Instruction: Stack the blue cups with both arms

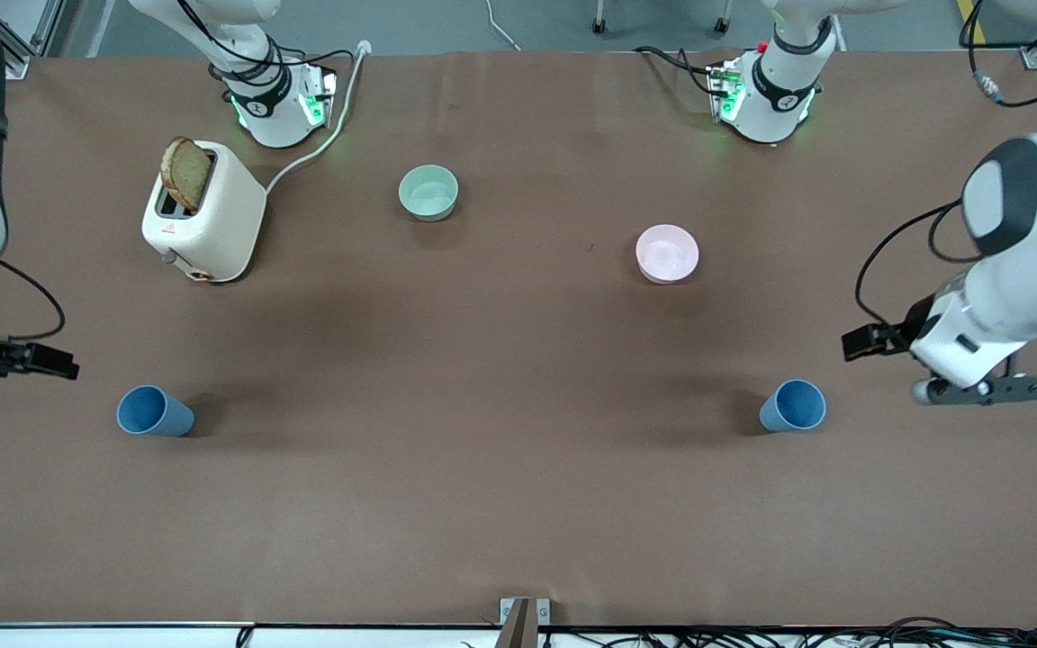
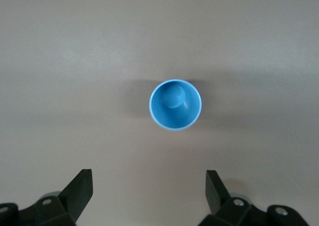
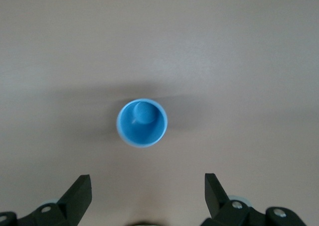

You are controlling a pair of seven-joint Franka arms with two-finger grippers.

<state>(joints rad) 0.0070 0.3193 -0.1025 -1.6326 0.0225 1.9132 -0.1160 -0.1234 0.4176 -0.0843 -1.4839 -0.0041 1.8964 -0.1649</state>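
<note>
Standing apart: two blue cups

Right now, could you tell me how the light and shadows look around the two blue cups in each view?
Front view: soft light, with a diffuse shadow beside each blue cup. Left wrist view: a faint shadow band crosses the table at the cup. Right wrist view: much the same around its cup, no glare.

Upright blue cup on the table, left gripper fingers spread wide.
</note>
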